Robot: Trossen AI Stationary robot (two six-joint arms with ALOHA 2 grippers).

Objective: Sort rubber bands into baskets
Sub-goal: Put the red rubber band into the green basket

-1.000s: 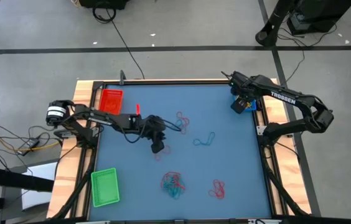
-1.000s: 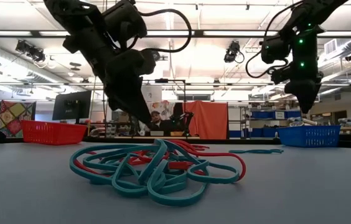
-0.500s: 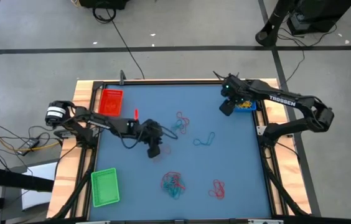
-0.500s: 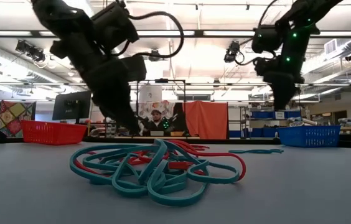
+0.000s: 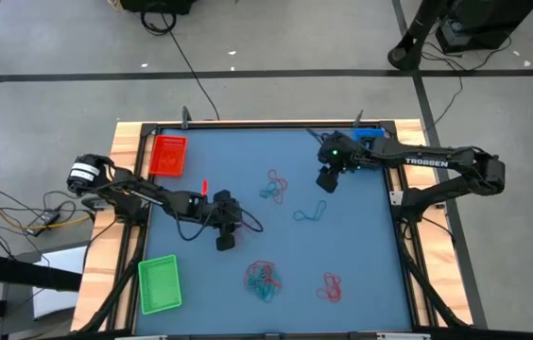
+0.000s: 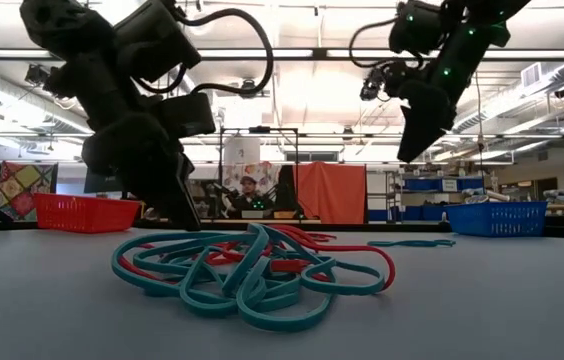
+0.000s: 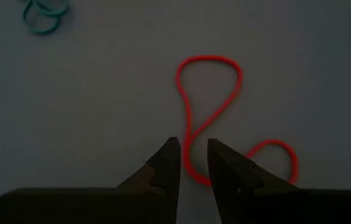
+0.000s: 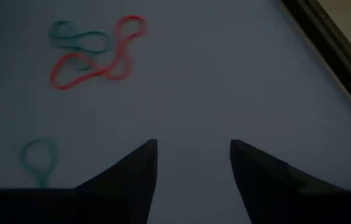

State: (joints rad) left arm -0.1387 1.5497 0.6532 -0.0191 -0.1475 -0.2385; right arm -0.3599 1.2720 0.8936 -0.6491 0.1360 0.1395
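One camera hangs overhead, looking straight down on the blue table [image 5: 342, 255]. Another sits at tabletop level, close behind a red-and-teal band tangle [image 6: 252, 275] which the overhead view shares. Wrist cameras stare down close.

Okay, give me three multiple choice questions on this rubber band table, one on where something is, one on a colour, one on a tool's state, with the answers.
1. Where does the green basket sit in the high view?
A. near the table's lower left corner
B. at the table's middle
C. under the right arm

2. What colour is the rubber band at the left tool?
A. yellow
B. red
C. teal

3. How does the right tool stand?
A. shut on a teal band
B. shut on the blue basket
C. open, holding nothing

Answers:
1. A, it lies by the lower left corner, away from both arms.
2. B, the left wrist view shows a red loop running between the nearly closed fingers.
3. C, the right wrist view shows a wide bare gap between the fingers.
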